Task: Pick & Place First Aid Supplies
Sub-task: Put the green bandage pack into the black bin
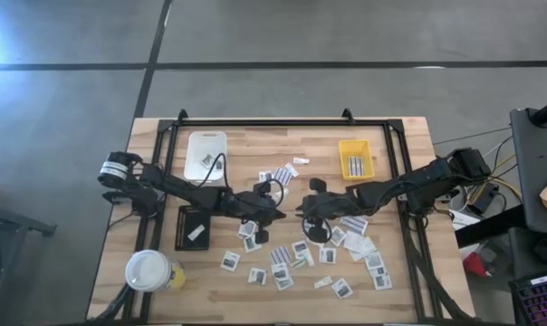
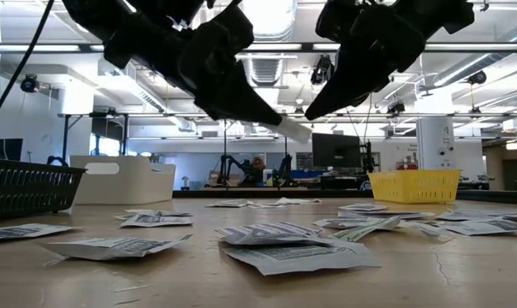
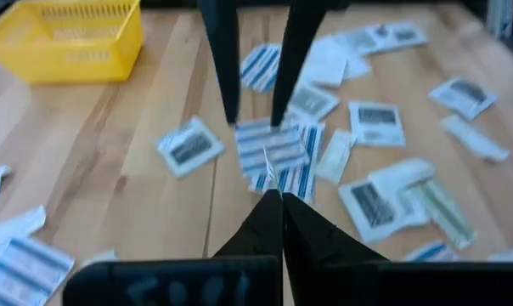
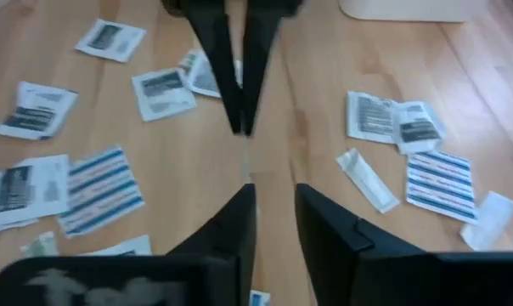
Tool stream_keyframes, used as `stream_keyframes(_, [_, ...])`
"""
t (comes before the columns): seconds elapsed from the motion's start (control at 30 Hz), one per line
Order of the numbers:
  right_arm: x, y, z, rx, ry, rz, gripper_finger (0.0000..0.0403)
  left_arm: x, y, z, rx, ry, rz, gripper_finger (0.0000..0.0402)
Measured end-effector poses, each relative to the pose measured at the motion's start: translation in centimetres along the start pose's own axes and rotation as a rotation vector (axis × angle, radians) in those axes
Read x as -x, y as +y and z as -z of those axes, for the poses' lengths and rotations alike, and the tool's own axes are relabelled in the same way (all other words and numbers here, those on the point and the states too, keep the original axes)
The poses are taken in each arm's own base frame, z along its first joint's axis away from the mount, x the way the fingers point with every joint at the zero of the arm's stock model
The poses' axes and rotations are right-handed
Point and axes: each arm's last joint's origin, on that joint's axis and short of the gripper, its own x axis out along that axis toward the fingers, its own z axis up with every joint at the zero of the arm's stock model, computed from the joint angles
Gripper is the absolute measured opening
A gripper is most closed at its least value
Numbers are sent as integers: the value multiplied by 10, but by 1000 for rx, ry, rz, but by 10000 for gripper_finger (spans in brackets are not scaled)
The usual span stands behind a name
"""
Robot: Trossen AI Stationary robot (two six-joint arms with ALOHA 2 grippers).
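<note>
Above the middle of the table my two grippers meet tip to tip. My left gripper (image 1: 281, 208) comes from the left and is shut on a small white packet (image 2: 296, 130), which shows edge-on as a thin sliver (image 3: 269, 170) in the left wrist view. My right gripper (image 1: 301, 208) comes from the right and is open. Its two fingers (image 3: 227, 68) stand apart just beyond the packet's free end; whether they touch it I cannot tell. Many more flat white packets and blue-striped strips (image 1: 283, 267) lie on the wooden table below. My left gripper pinches one end of the white packet (image 3: 271, 183) between its two fingertips. The fingers slant down from the table's left side. The packet sticks out past the fingertips toward the right gripper and is lifted clear of the table.
A white tray (image 1: 206, 154) stands at the far left and a yellow tray (image 1: 355, 158) at the far right. A black tray (image 1: 194, 226) lies under the left arm. A white-lidded yellow cup (image 1: 148, 270) stands at the near left corner.
</note>
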Motion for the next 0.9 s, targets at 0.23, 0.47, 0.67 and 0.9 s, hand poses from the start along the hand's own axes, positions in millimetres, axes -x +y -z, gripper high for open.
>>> stream_keyframes(0.23, [1,-1,7,3,72,15,120,17,2,3,65,140,-14,0])
stream_keyframes(0.47, [1,-2,11,10,116,22,130,39,4,-1,129,331,-47,0])
stream_keyframes(0.67, [1,-2,11,10,117,20,123,61,2,-8,184,453,-64,0])
stream_keyframes(0.9, [2,-2,12,10,118,20,111,90,-13,-22,212,553,-58,0])
